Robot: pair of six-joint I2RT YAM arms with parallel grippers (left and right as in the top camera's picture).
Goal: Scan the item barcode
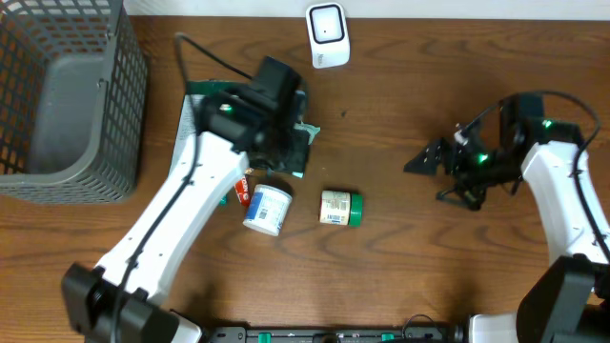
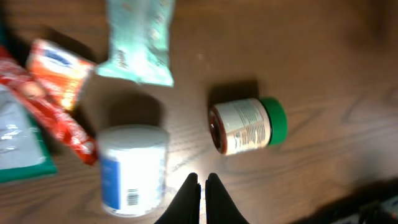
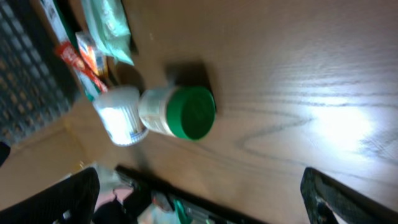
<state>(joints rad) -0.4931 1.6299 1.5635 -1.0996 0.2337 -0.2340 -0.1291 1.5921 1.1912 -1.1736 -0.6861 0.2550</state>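
Several items lie on the wooden table: a white jar with a blue label (image 1: 267, 208) (image 2: 132, 168) showing a barcode, a green-lidded bottle (image 1: 338, 208) (image 2: 247, 124) (image 3: 180, 112) on its side, a teal pouch (image 1: 303, 143) (image 2: 138, 43) and red packets (image 2: 56, 118). A white scanner (image 1: 327, 35) stands at the far edge. My left gripper (image 1: 289, 157) (image 2: 202, 193) hovers above the items, shut on nothing. My right gripper (image 1: 434, 176) (image 3: 199, 199) stands open to the right of the bottle, holding nothing.
A grey plastic basket (image 1: 67, 95) fills the far left corner. A green-edged flat pack (image 2: 18, 149) lies under the left arm beside the red packets. Bare wood stretches between the bottle and the right gripper.
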